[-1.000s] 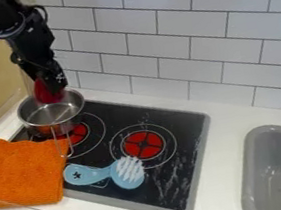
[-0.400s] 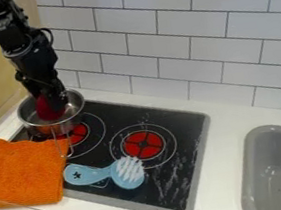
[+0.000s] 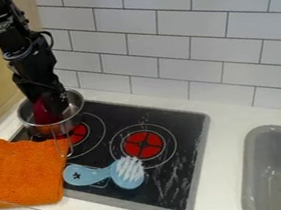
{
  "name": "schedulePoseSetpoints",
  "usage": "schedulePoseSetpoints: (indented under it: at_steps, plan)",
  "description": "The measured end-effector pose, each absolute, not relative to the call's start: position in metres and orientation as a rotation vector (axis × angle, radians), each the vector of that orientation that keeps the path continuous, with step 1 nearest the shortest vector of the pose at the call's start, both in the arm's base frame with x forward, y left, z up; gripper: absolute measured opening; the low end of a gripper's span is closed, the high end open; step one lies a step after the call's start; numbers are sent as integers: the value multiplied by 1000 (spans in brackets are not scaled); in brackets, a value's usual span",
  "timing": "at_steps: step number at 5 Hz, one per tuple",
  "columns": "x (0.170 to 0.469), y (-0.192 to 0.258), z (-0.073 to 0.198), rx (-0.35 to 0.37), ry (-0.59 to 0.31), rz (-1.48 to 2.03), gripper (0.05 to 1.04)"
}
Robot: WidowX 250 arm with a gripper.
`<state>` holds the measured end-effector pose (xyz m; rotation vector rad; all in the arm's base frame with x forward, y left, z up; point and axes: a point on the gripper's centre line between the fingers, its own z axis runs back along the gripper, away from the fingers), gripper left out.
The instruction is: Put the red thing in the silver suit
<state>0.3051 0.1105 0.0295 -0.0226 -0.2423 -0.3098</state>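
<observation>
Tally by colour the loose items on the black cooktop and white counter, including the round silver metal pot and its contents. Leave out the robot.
Silver: 1 (round metal pot)
Red: 1 (dark red object in the pot)
Orange: 1 (folded fabric cloth)
Light blue: 1 (white-bristled brush)
Total: 4

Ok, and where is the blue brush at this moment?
In the camera view, the blue brush lies on the front part of the black stove top, just right of the orange cloth and below the right red burner.
</observation>
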Motion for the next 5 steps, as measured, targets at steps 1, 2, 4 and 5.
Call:
schedulePoseSetpoints:
  at_steps: [1,2,4,5]
  plan:
    - [305,110,29,-26,-240,-301,1011]
    - [305,110,29,-30,-242,-303,999]
    - [304,107,38,-39,-248,-331,999]
    - [305,105,61,-16,-295,-357,999]
